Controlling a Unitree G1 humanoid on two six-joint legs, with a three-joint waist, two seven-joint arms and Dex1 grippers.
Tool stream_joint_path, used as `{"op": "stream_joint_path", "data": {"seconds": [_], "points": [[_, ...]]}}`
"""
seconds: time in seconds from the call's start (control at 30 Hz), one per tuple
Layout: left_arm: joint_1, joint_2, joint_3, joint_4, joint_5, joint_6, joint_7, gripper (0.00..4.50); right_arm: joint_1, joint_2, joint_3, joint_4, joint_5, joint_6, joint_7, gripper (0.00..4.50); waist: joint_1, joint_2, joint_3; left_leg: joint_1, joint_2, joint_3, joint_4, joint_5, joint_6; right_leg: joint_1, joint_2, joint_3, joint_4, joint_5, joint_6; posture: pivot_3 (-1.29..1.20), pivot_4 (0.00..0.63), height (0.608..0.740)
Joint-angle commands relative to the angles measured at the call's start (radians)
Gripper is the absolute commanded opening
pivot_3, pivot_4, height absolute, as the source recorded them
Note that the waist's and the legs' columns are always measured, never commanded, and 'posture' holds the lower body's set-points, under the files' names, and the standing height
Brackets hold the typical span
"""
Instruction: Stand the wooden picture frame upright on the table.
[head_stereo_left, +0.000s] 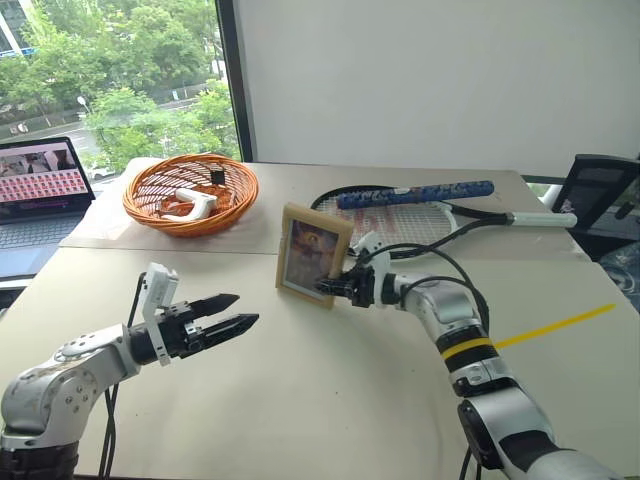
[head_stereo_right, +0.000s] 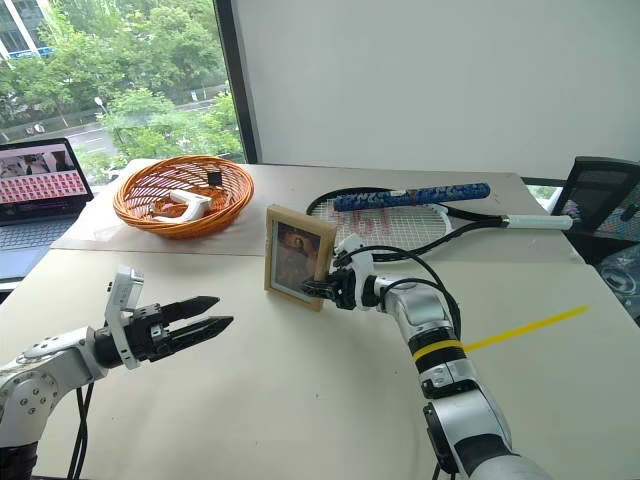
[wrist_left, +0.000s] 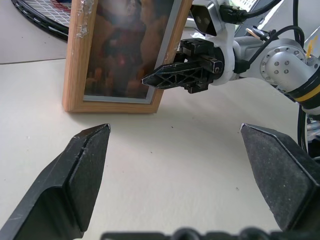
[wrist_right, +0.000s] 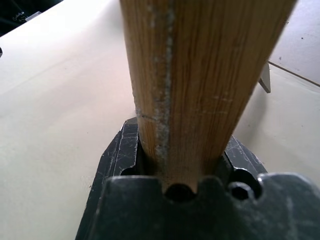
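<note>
Orange basket (head_stereo_left: 190, 195), tennis racket (head_stereo_left: 420, 212), laptop (head_stereo_left: 40, 195), yellow tape (head_stereo_left: 555, 326).

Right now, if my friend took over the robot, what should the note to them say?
Right gripper: shut on the side edge of the wooden picture frame, low down.
Left gripper: open, empty, hovering over the table, pointing at the frame from nearby.
Frame: upright on the table, bottom edge down, picture facing the robot, in front of the tennis racket.
Done: frame lifted up and set on its bottom edge.
Left: make sure it balances alone, let go gently, pull the right arm away. I cannot see whether the stand behind it is out.
</note>
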Motion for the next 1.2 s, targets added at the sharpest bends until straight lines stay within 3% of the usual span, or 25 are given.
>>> {"op": "stream_joint_path", "data": {"seconds": [0.03, 0.23, 0.73, 0.8, 1.03, 1.2], "points": [[-0.010, -0.004, 0.009, -0.009, -0.009, -0.032, -0.001, 4.50, 0.019, -0.005, 0.038, -0.017, -0.004, 0.050, 0.051, 1.28, -0.001, 0.000, 0.000, 0.000, 0.000, 0.000, 0.000, 0.000, 0.000, 0.000, 0.000, 0.000, 0.000, 0.000, 0.000, 0.00, 0.150, 0.725], [-0.015, -0.003, 0.005, 0.011, -0.009, -0.041, -0.005, 4.50, 0.065, -0.002, 0.068, -0.111, 0.017, 0.160, 0.081, 1.28, -0.002, 0.000, 0.000, 0.000, 0.000, 0.000, 0.000, 0.000, 0.000, 0.000, 0.000, 0.000, 0.000, 0.000, 0.000, 0.00, 0.150, 0.725], [-0.026, 0.018, -0.005, 0.044, 0.001, -0.054, -0.029, 4.50, 0.045, 0.025, 0.019, -0.073, 0.042, 0.313, 0.025, 1.27, -0.024, 0.000, 0.000, 0.001, 0.000, 0.000, -0.001, 0.000, 0.000, 0.000, 0.000, 0.000, 0.000, -0.001, 0.000, 0.00, 0.150, 0.725], [-0.030, 0.021, -0.004, 0.052, 0.002, -0.055, -0.034, 4.50, 0.048, 0.015, 0.008, -0.105, 0.065, 0.347, 0.038, 2.30, -0.024, 0.000, 0.000, 0.001, 0.000, 0.000, 0.000, 0.000, 0.000, 0.001, 0.000, 0.000, 0.000, -0.001, 0.000, 0.00, 0.150, 0.725], [-0.030, 0.027, -0.003, 0.065, 0.004, -0.060, -0.047, 4.50, 0.078, -0.041, -0.043, -0.229, 0.124, 0.424, 0.019, 4.47, -0.019, 0.000, 0.000, -0.002, 0.000, -0.001, 0.000, 0.000, 0.000, -0.002, 0.000, -0.001, 0.000, -0.001, 0.000, 0.00, 0.150, 0.725], [-0.018, 0.028, 0.023, 0.066, -0.005, -0.063, -0.046, 4.50, 0.166, -0.176, -0.125, -0.369, 0.174, 0.468, 0.024, 4.47, -0.012, 0.000, 0.000, -0.002, 0.000, -0.001, 0.000, 0.000, 0.000, -0.002, 0.000, -0.001, -0.001, -0.001, 0.000, 0.00, 0.150, 0.725]]}}
